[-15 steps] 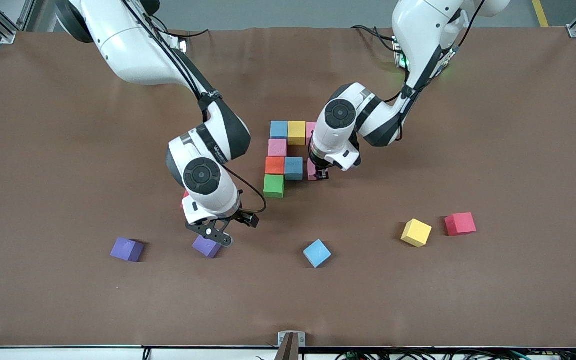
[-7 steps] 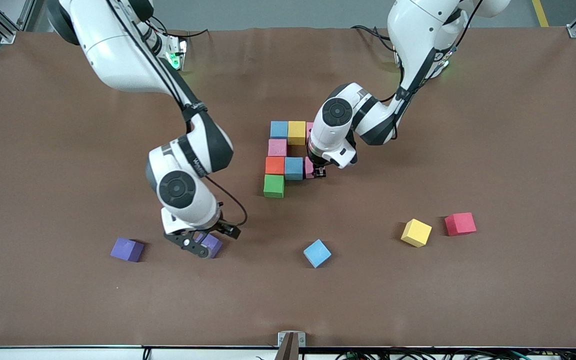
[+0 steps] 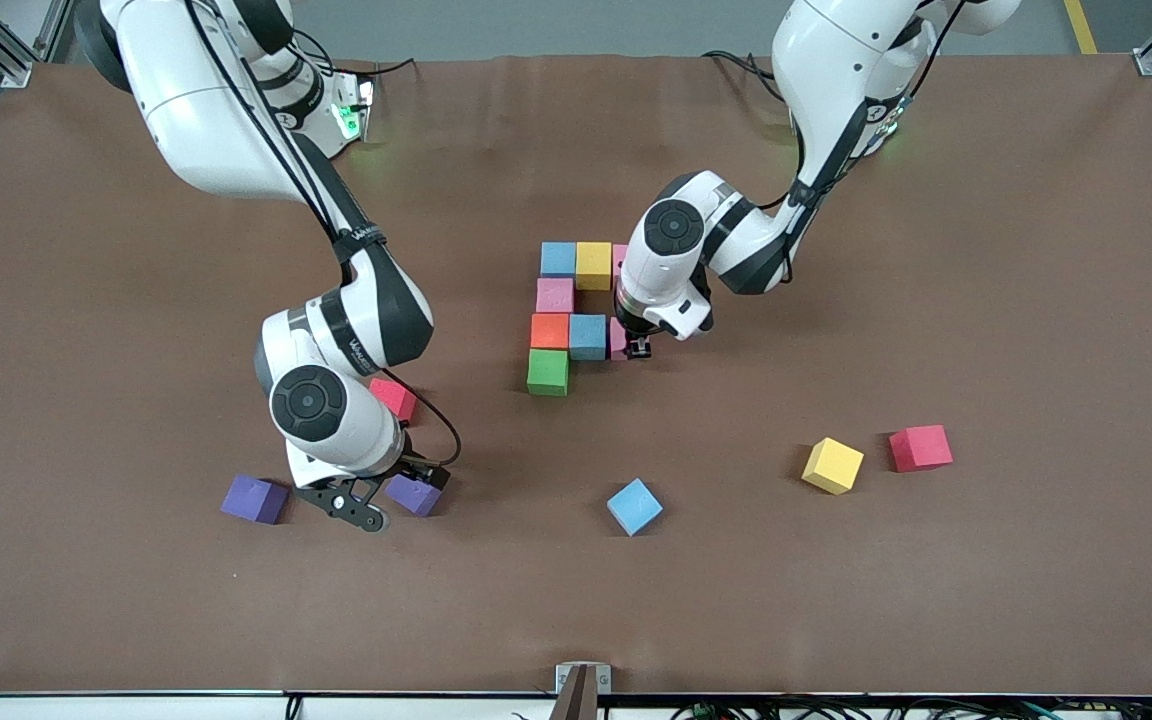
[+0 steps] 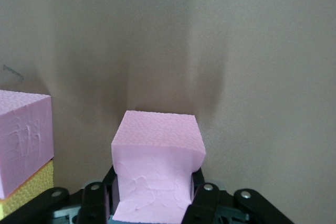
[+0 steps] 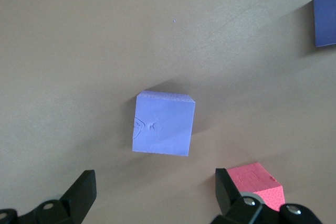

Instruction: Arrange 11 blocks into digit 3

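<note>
Two arms, glossy white shells, black joint bands with small white lettering. Round dark grey caps on the wrist housings. Thin black cables run along each arm. Green lights glow at the bases. Black pincer fingers [image 5: 79,195], silver screws at their roots.

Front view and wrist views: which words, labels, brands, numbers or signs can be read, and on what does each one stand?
White lettering on the dark wrist band of the right arm: too small to read.
Scratch marks on the purple cube: not letters.
Nothing else carries text.
</note>
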You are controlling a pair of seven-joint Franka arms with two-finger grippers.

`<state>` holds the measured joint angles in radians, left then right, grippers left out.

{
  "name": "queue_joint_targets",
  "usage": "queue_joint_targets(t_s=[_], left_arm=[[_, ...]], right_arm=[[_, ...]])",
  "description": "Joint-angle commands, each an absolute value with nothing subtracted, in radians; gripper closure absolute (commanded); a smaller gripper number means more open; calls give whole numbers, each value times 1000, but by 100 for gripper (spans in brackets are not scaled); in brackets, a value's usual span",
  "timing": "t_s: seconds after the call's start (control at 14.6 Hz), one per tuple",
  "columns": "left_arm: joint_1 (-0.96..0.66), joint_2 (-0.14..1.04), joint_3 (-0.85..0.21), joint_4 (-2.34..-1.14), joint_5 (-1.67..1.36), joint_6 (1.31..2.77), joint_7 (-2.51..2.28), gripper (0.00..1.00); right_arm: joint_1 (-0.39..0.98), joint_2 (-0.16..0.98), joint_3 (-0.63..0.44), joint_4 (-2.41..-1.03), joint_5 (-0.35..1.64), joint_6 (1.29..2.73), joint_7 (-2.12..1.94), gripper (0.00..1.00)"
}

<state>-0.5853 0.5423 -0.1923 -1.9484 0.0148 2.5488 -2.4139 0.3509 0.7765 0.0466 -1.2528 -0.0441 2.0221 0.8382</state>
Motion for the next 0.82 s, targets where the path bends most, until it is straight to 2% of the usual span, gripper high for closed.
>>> queue_joint_targets(t_s=[0.0,0.55,0.75], left_arm=[[-595,543,-187,-1951,37,2563,-2436,81],[-598,545,-189,-1951,37,2563,-2436,71],[-600,545,-189,-1948,37,2563,-2436,70]], right_arm=[[341,775,57,-1275,-52,2060,830,0],[339,775,57,-1292,-80,2063,830,0],[321,755,57,-1380,-92,2120,825,0]])
